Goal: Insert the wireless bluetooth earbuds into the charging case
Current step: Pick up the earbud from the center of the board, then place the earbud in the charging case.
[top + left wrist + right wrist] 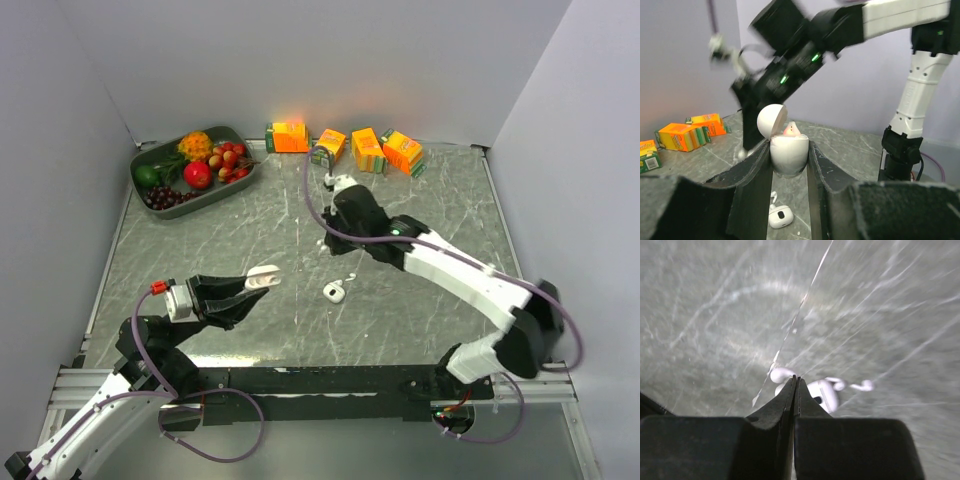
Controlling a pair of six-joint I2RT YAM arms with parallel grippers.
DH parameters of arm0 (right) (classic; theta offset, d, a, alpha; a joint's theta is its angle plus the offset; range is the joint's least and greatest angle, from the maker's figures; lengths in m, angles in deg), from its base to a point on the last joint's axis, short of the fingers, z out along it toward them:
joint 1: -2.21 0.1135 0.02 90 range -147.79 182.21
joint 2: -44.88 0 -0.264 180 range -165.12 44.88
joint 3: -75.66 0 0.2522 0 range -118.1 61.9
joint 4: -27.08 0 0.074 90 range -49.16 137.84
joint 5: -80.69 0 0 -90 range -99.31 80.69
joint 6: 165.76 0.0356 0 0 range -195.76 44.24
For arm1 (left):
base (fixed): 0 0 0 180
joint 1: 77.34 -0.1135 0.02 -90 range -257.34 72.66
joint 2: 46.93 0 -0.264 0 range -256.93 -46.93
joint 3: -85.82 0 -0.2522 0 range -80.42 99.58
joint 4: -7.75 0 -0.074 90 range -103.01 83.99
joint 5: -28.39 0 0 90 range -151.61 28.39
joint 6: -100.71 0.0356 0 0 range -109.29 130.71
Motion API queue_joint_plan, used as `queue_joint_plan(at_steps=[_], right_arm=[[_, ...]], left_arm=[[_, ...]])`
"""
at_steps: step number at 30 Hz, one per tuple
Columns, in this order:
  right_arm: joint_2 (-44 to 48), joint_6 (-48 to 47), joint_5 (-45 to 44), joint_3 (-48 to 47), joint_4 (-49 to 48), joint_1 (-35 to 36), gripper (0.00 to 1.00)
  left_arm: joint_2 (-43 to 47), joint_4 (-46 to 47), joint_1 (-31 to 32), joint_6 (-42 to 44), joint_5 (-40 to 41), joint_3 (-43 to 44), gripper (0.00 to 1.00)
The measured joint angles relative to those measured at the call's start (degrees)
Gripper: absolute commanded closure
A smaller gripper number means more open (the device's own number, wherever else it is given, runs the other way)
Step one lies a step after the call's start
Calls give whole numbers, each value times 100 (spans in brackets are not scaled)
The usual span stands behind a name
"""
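white plastic on grey marble. from above, one earbud lies loose on the counter [200, 230] between the two arms, just on the near side of the right pincer [326, 244], whose arm reaches over from the right. the left pincer [255, 284] hangs off to the left, clamped on the charging case [265, 272], well apart from it.

left wrist view: the case sits upright between the fingers, lid tipped back, mouth up. something pinkish shows inside, too unclear to name. one earbud lies on the counter below it.

right wrist view, blurred: the right pincer's jaws are pressed flat together, an earbud held at their tips. it sticks out to the left, another lies just right, a stem running crosswise to the finger seam. the right arm is plainly nearer; it would need to bring its earbud to the case.
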Motion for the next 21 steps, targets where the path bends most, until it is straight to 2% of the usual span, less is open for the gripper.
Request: queue_joint_plan(at_steps=[11,21], right_arm=[[2009,-1357,-1840,-717,210,1746,100],[2133,-2839,-3545,-713,11,3630,100]], left_arm=[[-785,691,0,-173,83,0,99],[-1386,1137,0,-273,83,125,99]])
